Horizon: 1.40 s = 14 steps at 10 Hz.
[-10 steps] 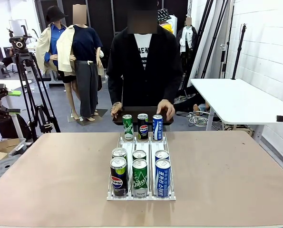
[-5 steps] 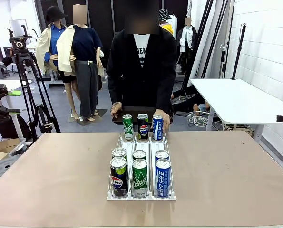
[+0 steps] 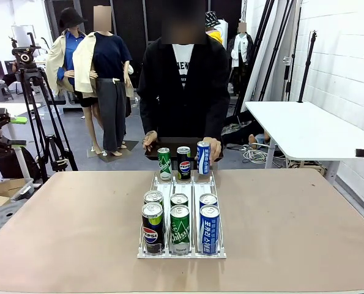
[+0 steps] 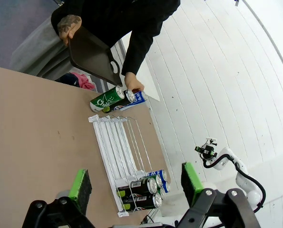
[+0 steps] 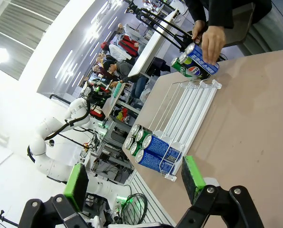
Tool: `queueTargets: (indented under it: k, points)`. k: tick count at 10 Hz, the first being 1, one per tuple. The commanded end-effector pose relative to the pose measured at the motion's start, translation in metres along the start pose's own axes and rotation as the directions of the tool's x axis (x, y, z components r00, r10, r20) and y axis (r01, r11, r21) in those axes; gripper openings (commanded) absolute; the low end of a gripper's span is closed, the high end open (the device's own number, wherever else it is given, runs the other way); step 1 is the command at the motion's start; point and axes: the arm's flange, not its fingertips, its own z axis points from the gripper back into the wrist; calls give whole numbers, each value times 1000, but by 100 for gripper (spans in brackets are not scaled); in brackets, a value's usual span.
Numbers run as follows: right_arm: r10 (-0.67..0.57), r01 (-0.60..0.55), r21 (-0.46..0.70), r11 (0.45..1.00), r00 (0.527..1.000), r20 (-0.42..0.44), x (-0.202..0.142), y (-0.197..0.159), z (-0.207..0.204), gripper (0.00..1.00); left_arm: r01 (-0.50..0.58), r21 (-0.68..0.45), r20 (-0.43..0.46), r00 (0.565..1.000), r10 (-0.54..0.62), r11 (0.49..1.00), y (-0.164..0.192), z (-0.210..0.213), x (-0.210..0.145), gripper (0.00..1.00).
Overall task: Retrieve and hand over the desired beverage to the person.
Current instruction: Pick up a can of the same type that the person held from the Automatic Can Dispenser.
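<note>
At frame centre we see the black tray (image 3: 153, 154) only in part, behind the far cans (image 3: 183, 162). The second-row cans (image 3: 179, 199) hide their labels behind the front cans (image 3: 180, 229). The left wrist view's top edge cuts off the person (image 3: 182, 92).

A white side table (image 3: 304, 131) stands against the white brick wall (image 3: 347, 67). Grey floor (image 3: 130, 160) spreads left of it, with a camera tripod (image 3: 26, 59) farther left.
</note>
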Motion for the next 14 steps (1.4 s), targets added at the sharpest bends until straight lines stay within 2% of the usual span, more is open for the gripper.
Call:
queueTargets:
  k: [1,14]
  points:
    - [-1,1,-6,1000,1000,4,0,-1,0,100,-1,-1,2,1000,1,1000,-1,1,0,100]
    - [-1,1,-6,1000,1000,4,0,-1,0,100,-1,-1,2,1000,1,1000,-1,1,0,100]
